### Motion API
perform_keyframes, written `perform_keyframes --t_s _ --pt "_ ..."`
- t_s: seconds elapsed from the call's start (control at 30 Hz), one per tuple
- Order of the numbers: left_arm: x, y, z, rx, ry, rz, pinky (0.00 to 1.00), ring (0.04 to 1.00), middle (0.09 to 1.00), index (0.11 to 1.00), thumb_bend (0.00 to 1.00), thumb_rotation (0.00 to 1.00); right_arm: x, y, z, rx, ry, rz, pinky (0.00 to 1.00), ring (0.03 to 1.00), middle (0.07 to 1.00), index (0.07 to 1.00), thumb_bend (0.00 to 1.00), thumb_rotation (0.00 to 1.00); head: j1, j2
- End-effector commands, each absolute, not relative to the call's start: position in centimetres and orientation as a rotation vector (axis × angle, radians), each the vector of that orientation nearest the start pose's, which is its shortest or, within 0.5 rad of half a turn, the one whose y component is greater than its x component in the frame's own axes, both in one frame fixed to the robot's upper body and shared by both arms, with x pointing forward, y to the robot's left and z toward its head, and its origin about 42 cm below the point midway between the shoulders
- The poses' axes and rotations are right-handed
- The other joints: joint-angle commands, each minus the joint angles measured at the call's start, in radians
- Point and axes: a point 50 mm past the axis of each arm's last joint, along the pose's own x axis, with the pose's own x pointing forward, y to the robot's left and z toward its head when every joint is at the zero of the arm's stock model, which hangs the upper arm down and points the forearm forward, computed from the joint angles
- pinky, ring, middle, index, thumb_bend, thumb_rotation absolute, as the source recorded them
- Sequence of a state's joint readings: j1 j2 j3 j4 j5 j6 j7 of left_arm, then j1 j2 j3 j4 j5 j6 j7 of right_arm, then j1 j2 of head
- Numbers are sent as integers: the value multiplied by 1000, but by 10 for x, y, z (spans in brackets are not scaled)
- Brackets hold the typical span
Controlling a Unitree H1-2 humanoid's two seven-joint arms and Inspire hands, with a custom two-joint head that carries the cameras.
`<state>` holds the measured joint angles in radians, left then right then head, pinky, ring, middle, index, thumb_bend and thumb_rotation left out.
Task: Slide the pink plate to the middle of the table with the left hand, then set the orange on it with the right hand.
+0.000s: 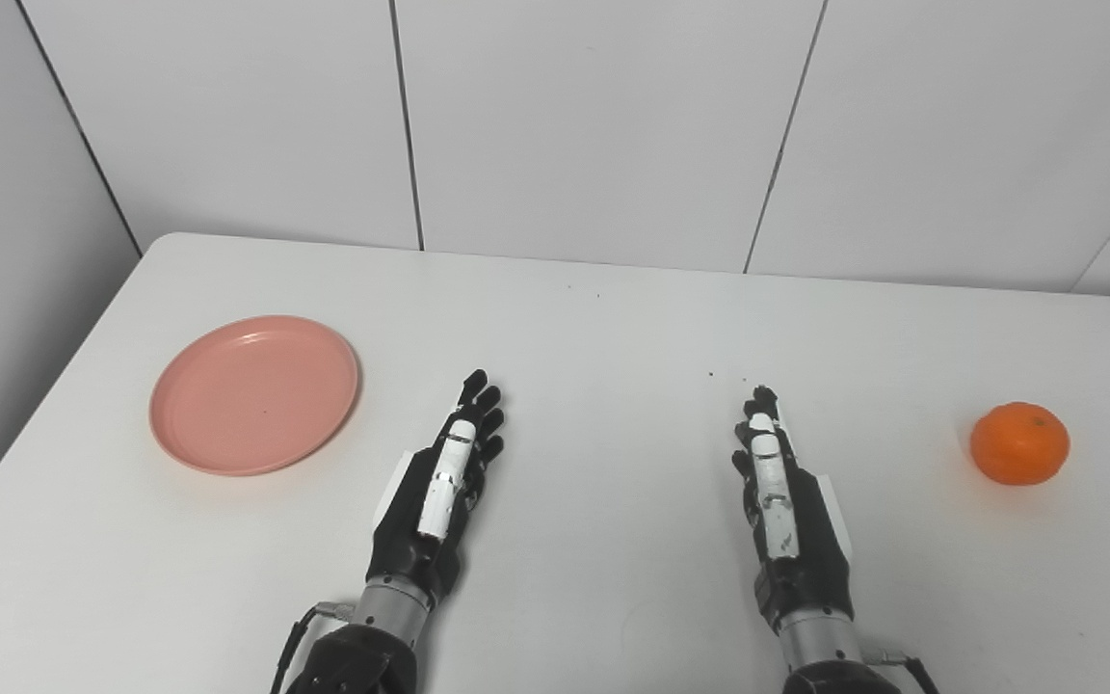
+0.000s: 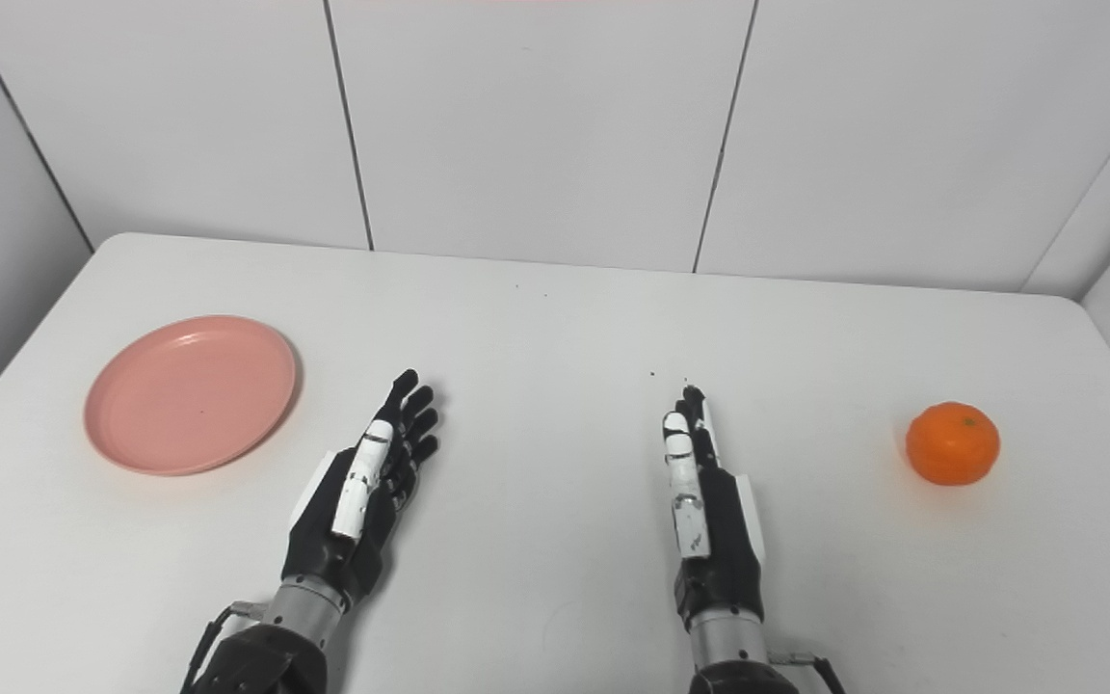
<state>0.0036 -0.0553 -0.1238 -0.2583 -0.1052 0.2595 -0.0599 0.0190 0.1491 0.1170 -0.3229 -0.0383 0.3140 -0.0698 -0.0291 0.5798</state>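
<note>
The plate (image 1: 254, 394) is set on the table (image 1: 613, 318) toward its left edge; the orange (image 1: 1019, 442) is set toward the right edge, well apart from it. Between them, nearer the front edge, the left hand (image 1: 441, 487) and right hand (image 1: 775, 492) are positioned side by side, neither touching plate nor orange.

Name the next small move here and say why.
Probably move the left hand left toward the pink plate's near rim. The plate lies empty at the table's left side, both hands are open and hold nothing, and the orange waits far right.
</note>
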Motion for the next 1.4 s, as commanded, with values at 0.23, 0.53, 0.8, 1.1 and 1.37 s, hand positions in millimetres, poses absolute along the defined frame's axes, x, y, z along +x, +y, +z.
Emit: perform_keyframes --t_s 0.23,0.53,0.8,1.1,1.37 --pt "280 148 163 -171 -52 -230 1000 1000 1000 1000 431 1000 273 -141 179 120 -94 44 1000 1000 1000 1000 285 1000 3 1" --pt "280 148 163 -174 -56 -233 1000 1000 1000 1000 422 1000 273 -141 179 127 -84 44 1000 1000 1000 1000 295 1000 3 3" --pt "280 148 164 -177 -53 -233 1000 1000 1000 1000 425 1000 274 -141 179 126 -89 44 1000 1000 1000 1000 297 1000 6 2" --pt "281 140 159 -175 -58 -232 1000 1000 1000 1000 424 1000 274 -149 175 118 -92 49 1000 1000 1000 1000 294 1000 78 -26" --pt "281 125 150 -163 -73 -236 1000 1000 1000 1000 412 1000 272 -165 169 94 -101 70 1000 1000 1000 1000 284 1000 174 -65"
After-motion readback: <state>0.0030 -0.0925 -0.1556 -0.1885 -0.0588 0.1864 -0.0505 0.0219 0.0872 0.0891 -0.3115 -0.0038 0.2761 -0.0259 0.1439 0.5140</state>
